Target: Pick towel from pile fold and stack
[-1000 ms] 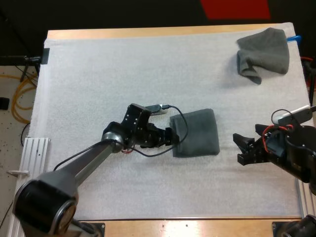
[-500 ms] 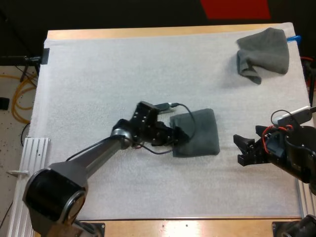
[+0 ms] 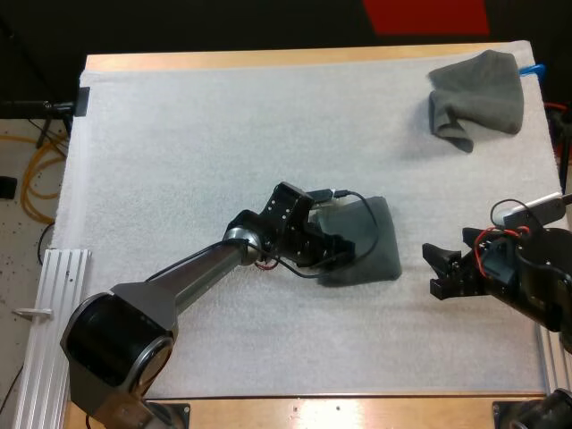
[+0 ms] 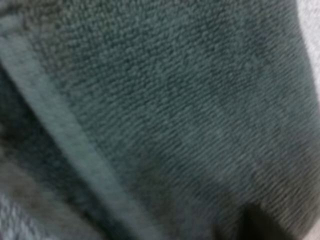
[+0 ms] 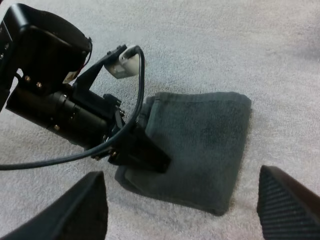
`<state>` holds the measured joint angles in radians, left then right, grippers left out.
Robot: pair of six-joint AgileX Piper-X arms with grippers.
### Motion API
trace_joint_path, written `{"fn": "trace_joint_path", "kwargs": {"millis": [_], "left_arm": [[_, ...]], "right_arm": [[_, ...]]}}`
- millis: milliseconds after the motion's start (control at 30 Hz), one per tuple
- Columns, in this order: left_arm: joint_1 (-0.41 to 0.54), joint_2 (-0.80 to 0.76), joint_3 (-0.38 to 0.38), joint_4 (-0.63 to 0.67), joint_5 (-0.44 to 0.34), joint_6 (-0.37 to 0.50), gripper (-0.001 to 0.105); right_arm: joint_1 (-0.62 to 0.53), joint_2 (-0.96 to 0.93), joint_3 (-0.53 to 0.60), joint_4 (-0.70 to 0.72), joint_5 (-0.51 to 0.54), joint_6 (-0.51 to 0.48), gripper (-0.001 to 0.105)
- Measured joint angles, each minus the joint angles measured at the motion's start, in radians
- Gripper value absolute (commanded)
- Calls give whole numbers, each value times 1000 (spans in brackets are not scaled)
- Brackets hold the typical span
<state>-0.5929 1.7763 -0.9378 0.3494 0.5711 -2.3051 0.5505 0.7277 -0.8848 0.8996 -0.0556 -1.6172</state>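
The left pincer partly hides the folded towel.

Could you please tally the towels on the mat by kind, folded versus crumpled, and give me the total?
Folded towel: 1
Crumpled towel: 1
Total: 2

My left arm is showing a dark grey tube between rounded black joints; my right gripper is showing black wedge fingers with rough-textured faces.
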Motion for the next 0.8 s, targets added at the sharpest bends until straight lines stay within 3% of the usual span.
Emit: {"fn": "trace_joint_path", "kwargs": {"millis": [67,233,400,600,800], "left_arm": [[0,3,0,16,0,27,1],[0,-6,0,94,-26,150,0],[33,-74,-25,310,-179,376,0],[232,-139,-40,536,-374,576,0],[480,-168,-40,611,-498,701,0]], "right_arm": [[0,0,0,0,0,0,62],[0,0,0,0,0,0,62],[0,0,0,0,0,0,62],[0,0,0,0,0,0,62],[0,0,0,0,0,0,62]]}}
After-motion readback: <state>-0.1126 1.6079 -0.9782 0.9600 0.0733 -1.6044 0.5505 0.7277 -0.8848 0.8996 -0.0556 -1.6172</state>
